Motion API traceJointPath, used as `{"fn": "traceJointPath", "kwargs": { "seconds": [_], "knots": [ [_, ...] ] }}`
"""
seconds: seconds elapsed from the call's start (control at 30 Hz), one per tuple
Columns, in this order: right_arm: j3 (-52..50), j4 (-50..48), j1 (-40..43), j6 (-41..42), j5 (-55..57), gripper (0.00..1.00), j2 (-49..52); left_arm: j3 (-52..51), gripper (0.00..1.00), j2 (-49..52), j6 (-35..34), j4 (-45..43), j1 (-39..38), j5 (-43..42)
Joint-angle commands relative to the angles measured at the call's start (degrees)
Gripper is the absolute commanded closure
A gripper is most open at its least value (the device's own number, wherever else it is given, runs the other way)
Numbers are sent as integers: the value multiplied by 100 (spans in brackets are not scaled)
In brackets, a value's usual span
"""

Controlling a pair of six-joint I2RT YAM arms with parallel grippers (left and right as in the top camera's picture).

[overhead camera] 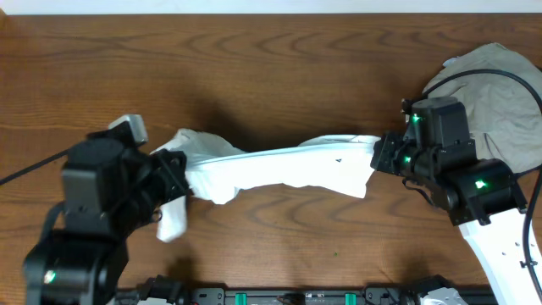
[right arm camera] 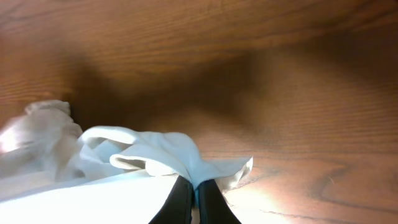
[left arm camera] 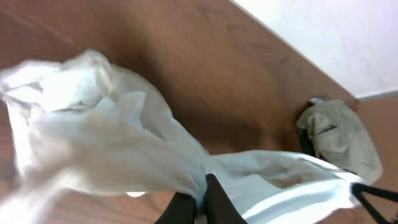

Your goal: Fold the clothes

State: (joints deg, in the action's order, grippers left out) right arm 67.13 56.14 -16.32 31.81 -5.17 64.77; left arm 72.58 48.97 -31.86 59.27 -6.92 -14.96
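While no fold is yet made, the white T-shirt (overhead camera: 279, 165) spans the middle of the worktop (overhead camera: 271, 68), stretched between left fingers (left arm camera: 219, 202) and right fingers (right arm camera: 179, 200), both clamped on it; grey-beige shirt (overhead camera: 500, 102) bunched near far right corner, unfolded.

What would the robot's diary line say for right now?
left gripper: shut on white T-shirt | right gripper: shut on white T-shirt | white T-shirt: stretched between both | grey-beige shirt: bunched, right side

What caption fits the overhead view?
A white shirt stretched between left claw and right claw, both gripping it; grey shirt lies nearby.
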Motion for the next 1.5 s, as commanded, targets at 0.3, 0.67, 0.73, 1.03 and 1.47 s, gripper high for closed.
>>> {"fn": "traceJointPath", "kwargs": {
  "seconds": [0.3,0.67,0.73,1.03,1.47],
  "knots": [
    [1003,380,179,-275,774,99,-28,662,91,79,444,704,42,562],
    [1001,431,619,-275,1419,98,157,459,76,1088,442,1080,35,236],
    [1001,435,798,-275,1416,99,236,428,75,1329,442,1121,35,52],
    [1001,433,1010,-387,1355,97,586,424,72,2144,730,1390,-278,-859],
    [1001,391,1231,-476,1351,71,699,422,21,2208,616,1508,-575,-59]
  ]
}}
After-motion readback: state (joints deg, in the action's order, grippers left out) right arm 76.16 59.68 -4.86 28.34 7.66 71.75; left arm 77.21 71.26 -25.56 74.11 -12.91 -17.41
